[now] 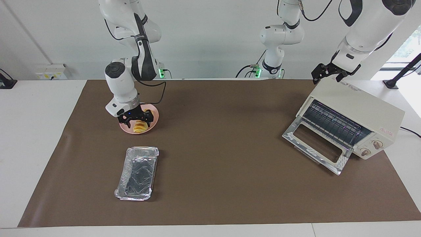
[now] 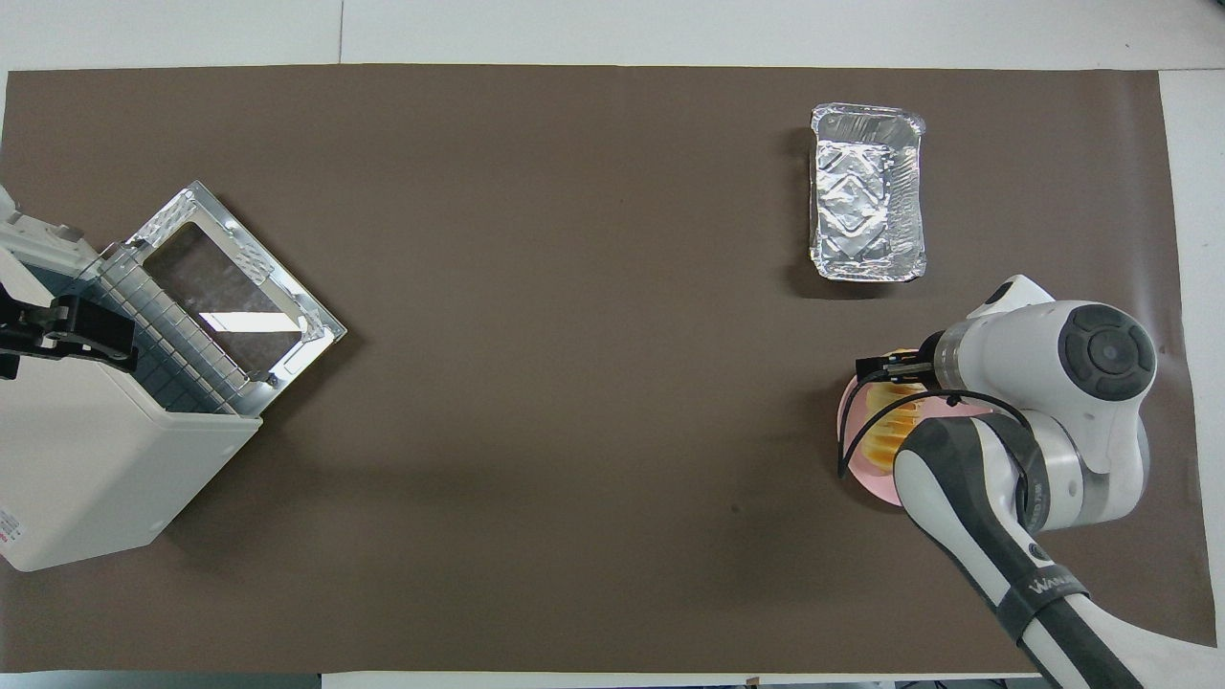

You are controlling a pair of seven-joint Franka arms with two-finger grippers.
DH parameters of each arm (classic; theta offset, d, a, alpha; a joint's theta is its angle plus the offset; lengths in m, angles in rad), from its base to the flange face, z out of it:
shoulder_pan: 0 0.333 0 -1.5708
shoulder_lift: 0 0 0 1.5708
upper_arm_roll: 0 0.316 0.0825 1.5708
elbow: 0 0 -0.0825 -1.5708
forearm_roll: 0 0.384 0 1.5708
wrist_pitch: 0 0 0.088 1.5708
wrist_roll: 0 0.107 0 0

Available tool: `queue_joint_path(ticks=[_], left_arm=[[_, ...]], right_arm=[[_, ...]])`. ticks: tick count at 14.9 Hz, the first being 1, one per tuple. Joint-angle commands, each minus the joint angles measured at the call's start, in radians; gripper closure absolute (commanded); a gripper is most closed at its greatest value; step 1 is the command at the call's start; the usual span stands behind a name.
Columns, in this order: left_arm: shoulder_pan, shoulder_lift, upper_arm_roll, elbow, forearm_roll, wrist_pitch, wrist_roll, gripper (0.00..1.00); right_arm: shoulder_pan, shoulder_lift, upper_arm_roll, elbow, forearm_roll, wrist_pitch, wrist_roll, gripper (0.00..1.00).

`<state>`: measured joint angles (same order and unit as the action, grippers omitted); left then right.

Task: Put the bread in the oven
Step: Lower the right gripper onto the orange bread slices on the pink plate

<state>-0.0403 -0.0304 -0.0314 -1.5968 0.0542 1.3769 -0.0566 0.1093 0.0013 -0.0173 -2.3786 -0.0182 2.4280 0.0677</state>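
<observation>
The bread (image 1: 140, 126), a short ridged row of yellow-orange slices, lies on a round pink plate (image 1: 155, 116) near the right arm's end of the table. My right gripper (image 1: 137, 121) is down at the plate, open, with a finger on each side of the bread. In the overhead view the right arm covers part of the bread (image 2: 888, 433) and the plate (image 2: 850, 421). The cream-white oven (image 1: 358, 108) stands at the left arm's end, its glass door (image 1: 315, 144) folded down and the wire rack showing. My left gripper (image 1: 320, 75) hovers over the oven's top (image 2: 86, 478).
A crinkled silver foil tray (image 1: 137, 173) lies empty on the brown mat, farther from the robots than the plate; it also shows in the overhead view (image 2: 867, 206). The oven's open door sticks out toward the middle of the table.
</observation>
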Motion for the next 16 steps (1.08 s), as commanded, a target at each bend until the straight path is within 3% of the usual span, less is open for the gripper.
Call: queue_joint_path(ticks=[1, 6, 7, 8, 9, 16], left_arm=[[0.008, -0.019, -0.002, -0.014, -0.013, 0.011, -0.002, 0.0], [0.008, -0.019, -0.002, -0.014, -0.013, 0.011, -0.002, 0.0], [0.008, -0.019, -0.002, -0.014, -0.013, 0.011, -0.002, 0.0], [0.008, -0.019, -0.002, -0.014, -0.013, 0.011, -0.002, 0.0], [0.008, -0.019, -0.002, -0.014, -0.013, 0.011, -0.002, 0.0], [0.008, -0.019, -0.002, -0.014, -0.014, 0.011, -0.002, 0.0]], right_arm=[[0.004, -0.02, 0.002, -0.031, 0.015, 0.019, -0.043, 0.0], [0.0, -0.02, 0.0, -0.054, 0.015, 0.02, -0.103, 0.0], [-0.008, -0.02, 0.0, -0.054, 0.015, 0.02, -0.117, 0.21], [-0.01, -0.018, 0.0, -0.054, 0.015, 0.02, -0.121, 0.52], [-0.01, -0.018, 0.0, -0.051, 0.015, 0.022, -0.114, 0.97], [0.029, -0.004, 0.002, -0.019, 0.015, 0.017, -0.034, 1.0]])
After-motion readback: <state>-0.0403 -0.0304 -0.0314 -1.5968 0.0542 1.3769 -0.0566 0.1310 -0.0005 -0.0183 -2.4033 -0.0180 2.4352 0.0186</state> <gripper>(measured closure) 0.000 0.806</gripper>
